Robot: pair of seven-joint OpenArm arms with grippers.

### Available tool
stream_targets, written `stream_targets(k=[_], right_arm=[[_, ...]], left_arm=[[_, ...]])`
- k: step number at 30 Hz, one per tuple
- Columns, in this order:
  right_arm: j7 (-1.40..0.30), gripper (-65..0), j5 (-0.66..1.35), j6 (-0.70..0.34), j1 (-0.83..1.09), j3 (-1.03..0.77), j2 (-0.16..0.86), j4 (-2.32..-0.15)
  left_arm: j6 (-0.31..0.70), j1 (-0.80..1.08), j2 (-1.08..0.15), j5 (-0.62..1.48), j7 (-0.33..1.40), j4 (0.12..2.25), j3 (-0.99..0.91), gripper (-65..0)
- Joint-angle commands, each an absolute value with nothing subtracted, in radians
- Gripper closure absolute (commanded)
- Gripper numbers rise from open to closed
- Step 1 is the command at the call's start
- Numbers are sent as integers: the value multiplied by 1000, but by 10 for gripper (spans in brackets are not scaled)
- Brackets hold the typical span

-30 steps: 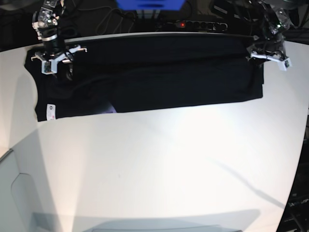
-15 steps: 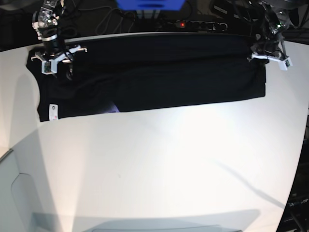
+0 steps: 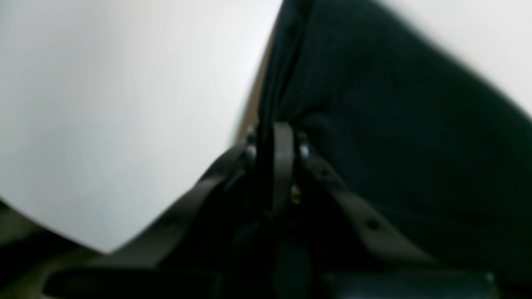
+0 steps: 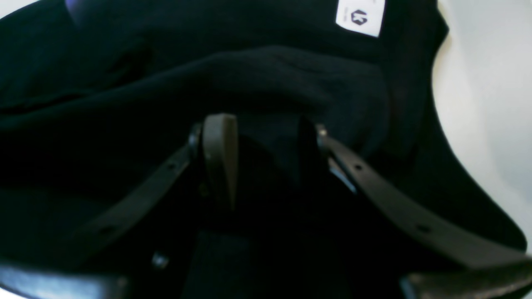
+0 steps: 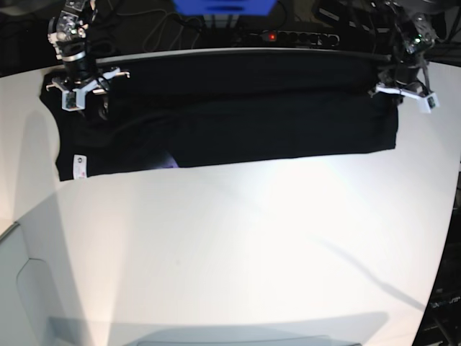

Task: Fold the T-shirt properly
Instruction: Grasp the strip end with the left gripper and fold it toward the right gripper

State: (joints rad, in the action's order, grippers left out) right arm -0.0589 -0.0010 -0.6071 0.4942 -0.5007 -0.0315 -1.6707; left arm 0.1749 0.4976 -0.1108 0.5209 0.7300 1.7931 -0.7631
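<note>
Left gripper is clenched on T-shirt hem at table's far edge; right gripper gapes over fabric; long axis runs arm-to-arm.

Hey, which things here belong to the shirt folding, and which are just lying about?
Part of the job:
T-shirt
left pincer, clamped on its edge
right pincer, open over it
table

Just lying about:
power strip
blue object

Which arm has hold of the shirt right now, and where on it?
The left gripper pinches the T-shirt at its far edge corner. The right gripper stands open over the cloth, holding nothing.
</note>
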Motion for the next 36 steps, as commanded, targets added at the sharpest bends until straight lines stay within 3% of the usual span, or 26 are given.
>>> stream_targets(k=[1, 8, 19, 29, 36], right_arm=[[-30, -252, 15, -619, 498, -504, -24, -1687], [-30, -252, 15, -619, 484, -506, -25, -1693], [-30, -252, 15, -619, 470, -506, -25, -1693], [-30, -252, 15, -619, 463, -504, -25, -1692], [-30, -252, 15, -619, 450, -506, -24, -1692]], left_arm=[[176, 507, -114, 527, 710, 1847, -768, 0], [176, 535, 18, 516, 710, 1997, -723, 0], [165, 549, 13, 515, 702, 2005, -283, 0], [165, 441, 15, 308, 700, 1994, 122, 0], [163, 363, 13, 185, 702, 1929, 289, 0]])
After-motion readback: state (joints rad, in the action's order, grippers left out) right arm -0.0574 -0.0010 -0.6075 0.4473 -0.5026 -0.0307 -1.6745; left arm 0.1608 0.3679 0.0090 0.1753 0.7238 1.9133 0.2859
